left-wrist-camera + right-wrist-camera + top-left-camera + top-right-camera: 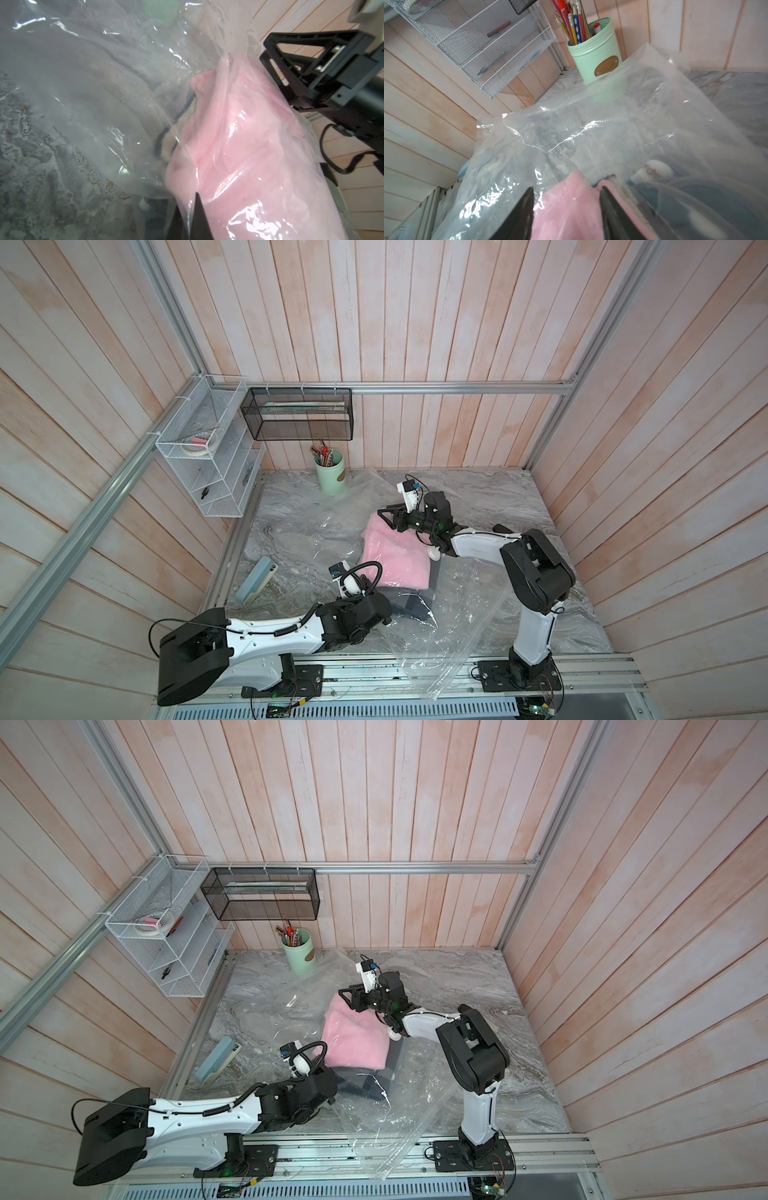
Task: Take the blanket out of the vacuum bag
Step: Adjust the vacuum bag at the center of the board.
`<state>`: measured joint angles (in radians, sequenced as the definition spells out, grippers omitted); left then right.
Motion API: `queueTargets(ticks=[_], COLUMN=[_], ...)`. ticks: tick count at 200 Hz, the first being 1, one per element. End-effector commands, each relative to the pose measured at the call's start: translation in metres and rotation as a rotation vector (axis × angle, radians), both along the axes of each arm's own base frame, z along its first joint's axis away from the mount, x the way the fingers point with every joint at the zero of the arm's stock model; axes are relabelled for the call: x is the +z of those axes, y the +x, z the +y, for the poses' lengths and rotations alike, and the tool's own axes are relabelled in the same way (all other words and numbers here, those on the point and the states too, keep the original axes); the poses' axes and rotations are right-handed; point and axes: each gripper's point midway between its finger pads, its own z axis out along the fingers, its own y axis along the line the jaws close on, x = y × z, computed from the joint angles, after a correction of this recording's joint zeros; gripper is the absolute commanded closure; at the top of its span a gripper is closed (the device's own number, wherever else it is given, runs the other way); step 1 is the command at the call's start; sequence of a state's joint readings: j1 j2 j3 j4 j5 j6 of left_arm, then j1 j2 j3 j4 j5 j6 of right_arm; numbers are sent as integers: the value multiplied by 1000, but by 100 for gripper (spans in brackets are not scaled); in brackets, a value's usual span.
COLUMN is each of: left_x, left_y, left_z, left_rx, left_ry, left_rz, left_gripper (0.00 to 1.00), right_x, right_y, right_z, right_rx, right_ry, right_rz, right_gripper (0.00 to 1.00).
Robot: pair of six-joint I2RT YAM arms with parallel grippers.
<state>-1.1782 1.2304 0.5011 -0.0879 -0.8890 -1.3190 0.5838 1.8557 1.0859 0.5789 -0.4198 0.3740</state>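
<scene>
The vacuum bag (pixel 457 614) is a large crinkly clear sheet spread over the marble table in both top views, with its round white valve cap (pixel 434 553) by the right arm. The folded pink blanket (pixel 395 556) lies inside it on darker textiles (pixel 409 601). My left gripper (pixel 192 199) is shut, pinching a fold of the bag's film at the blanket's near edge. My right gripper (pixel 384 516) is open at the blanket's far corner, and the wrist view shows pink cloth (pixel 566 207) between its fingers.
A mint pencil cup (pixel 330 472) stands at the back, touching the bag's far edge. A blue-grey stapler (pixel 255 578) lies left of the bag. A white wire shelf (pixel 208 460) and a black mesh basket (pixel 299 414) hang on the walls.
</scene>
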Motion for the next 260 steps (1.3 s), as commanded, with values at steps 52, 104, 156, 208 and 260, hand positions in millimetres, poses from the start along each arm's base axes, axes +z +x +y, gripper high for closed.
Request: queueTargets(ticks=[52, 104, 156, 208, 260], left_x=[1, 13, 8, 9, 14], left_y=[6, 9, 3, -2, -6], left_z=[17, 12, 16, 27, 60], left_rx=[105, 52, 62, 81, 140], left_ry=[-107, -103, -126, -123, 130], left_rz=[-33, -58, -30, -30, -16], left_gripper=[100, 100, 100, 100, 43], right_x=[-34, -86, -93, -91, -58], right_y=[-70, -116, -88, -56, -38], right_z=[-119, -113, -55, -13, -2], right_rx=[-388, -312, -136, -39, -25], right_ry=[-129, -59, -23, -7, -30], right_rz=[227, 352, 333, 284, 203], right_gripper=[38, 37, 37, 37, 36])
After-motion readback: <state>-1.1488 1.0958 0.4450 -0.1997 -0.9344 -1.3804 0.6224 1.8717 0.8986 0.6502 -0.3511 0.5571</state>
